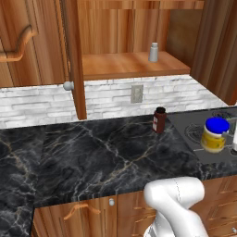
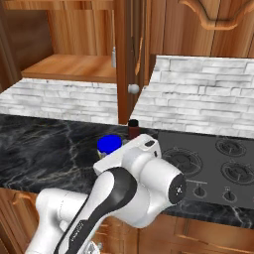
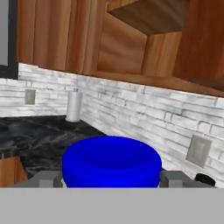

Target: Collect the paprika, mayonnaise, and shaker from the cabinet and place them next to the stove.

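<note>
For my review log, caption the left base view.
Small pale grey shaker on cabinet shelf; dark red-brown paprika bottle and blue-lidded mayonnaise jar near black cooktop.

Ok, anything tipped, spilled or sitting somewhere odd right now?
Nothing tipped or spilled. The paprika stands upright on the counter beside the stove. The mayonnaise is upright over the stove's edge, between the gripper fingers. The shaker waits upright on the cabinet shelf.
</note>
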Motion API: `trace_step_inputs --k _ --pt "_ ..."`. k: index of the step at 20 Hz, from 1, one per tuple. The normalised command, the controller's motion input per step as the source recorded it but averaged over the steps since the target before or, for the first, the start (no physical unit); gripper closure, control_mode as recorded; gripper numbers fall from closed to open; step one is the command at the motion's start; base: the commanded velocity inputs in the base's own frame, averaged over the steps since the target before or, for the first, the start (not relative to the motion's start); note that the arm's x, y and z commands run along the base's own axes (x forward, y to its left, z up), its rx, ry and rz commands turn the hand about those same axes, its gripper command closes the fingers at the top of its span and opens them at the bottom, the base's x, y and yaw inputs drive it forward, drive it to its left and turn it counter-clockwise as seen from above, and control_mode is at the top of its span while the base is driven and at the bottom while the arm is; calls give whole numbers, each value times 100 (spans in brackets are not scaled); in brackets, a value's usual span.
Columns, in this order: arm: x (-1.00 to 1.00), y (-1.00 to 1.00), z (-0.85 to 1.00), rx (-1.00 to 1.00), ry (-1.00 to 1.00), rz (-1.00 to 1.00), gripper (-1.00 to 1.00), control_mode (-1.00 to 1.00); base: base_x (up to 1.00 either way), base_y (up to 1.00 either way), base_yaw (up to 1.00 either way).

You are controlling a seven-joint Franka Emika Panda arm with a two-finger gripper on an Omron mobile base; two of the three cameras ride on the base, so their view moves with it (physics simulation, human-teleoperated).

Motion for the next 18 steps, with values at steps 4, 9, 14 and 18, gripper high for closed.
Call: trace_step_inputs --k 4,9,14,18 --pt "62 -11 -42 2 -2 16 100 -100 0 0 0" --pt "58 -14 -32 2 -2 15 100 -100 0 0 0" --pt "57 -16 -30 0 0 11 100 -100 0 0 0" --pt "56 -9 -36 0 0 8 100 -100 0 0 0"
